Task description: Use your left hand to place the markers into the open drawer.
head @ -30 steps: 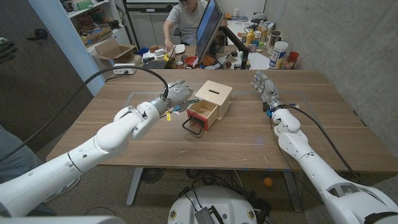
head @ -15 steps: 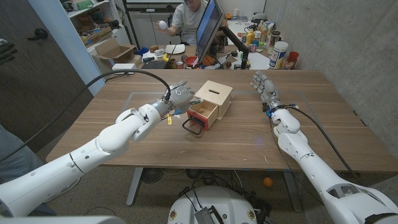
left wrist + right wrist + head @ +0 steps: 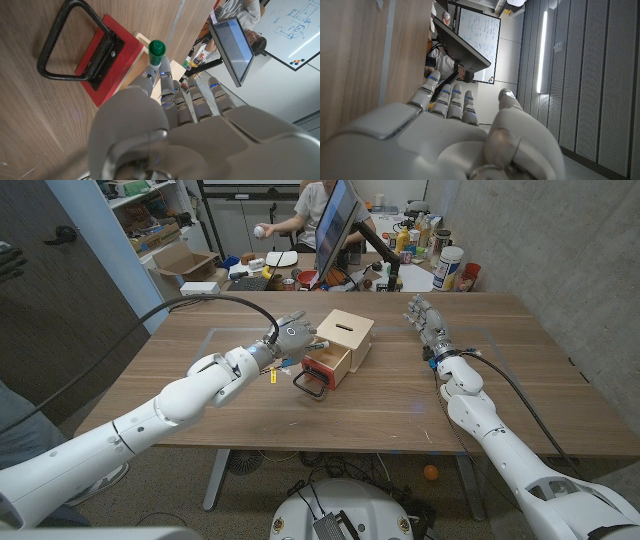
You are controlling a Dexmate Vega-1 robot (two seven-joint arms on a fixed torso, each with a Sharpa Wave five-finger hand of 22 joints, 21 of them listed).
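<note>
Left hand [image 3: 290, 335] pinching a green-capped marker [image 3: 156, 52] just above the open red-fronted drawer [image 3: 324, 366], right hand [image 3: 425, 317] well apart, fingers extended, holding nothing

Beyond the table's [image 3: 400, 400] far edge we see a cluttered desk [image 3: 420, 278], a monitor [image 3: 335, 225], a whiteboard [image 3: 480, 42] and grey walls [image 3: 560, 250].

**Marker at the drawer's edge**

A green-capped marker [image 3: 156, 54] is held in the left hand's fingers [image 3: 165, 90], cap pointing at the open drawer [image 3: 322, 366]. The drawer has a red front with a black loop handle [image 3: 70, 45], pulled out of a light wooden box [image 3: 345, 332]. A small yellow tag hangs from the left wrist at the drawer's 9 o'clock.
</note>
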